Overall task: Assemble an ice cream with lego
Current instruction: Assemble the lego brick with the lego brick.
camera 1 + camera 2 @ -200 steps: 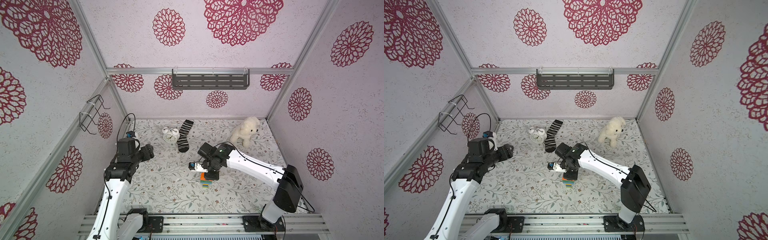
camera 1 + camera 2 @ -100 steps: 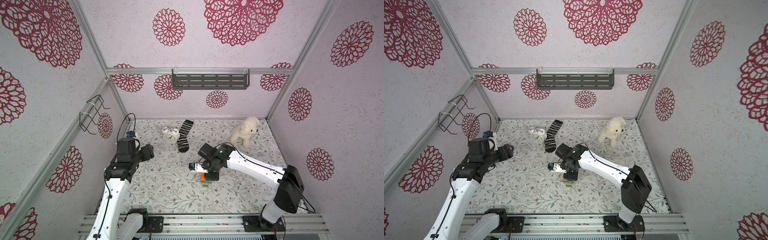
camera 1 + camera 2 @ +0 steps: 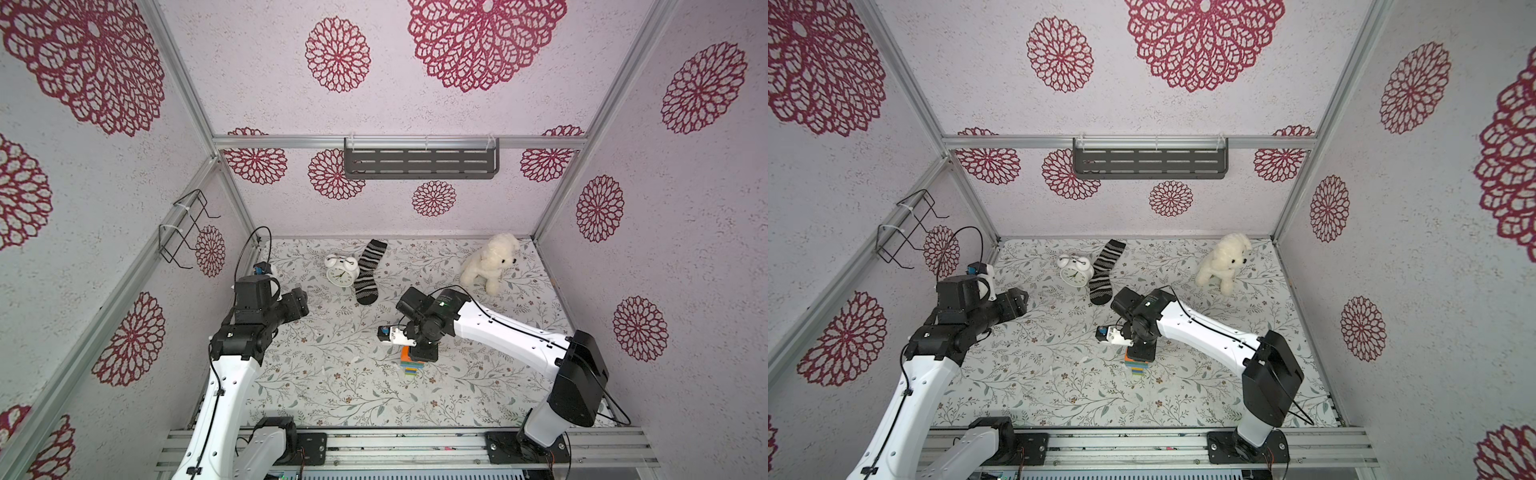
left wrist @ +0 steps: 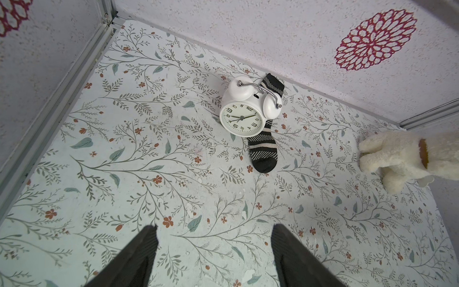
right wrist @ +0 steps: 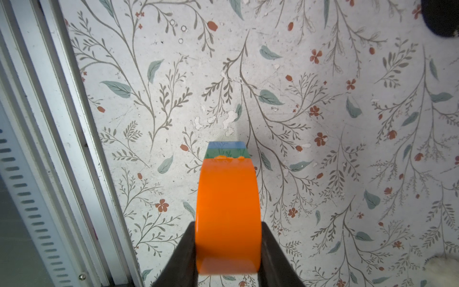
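The ice cream stands upright on the floral table a little right of centre, seen in both top views as a small stack of lego with orange on top and green, blue, yellow and lime layers below. My right gripper points straight down and is shut on the orange dome, one finger on each flat side. Below the dome, edges of the green brick and the light-blue brick show. My left gripper hangs open over the left of the table, nothing between its fingers.
A white alarm clock and a striped sock lie at the back centre. A white plush dog stands at the back right. A metal rail runs along the table's front edge, close to the stack.
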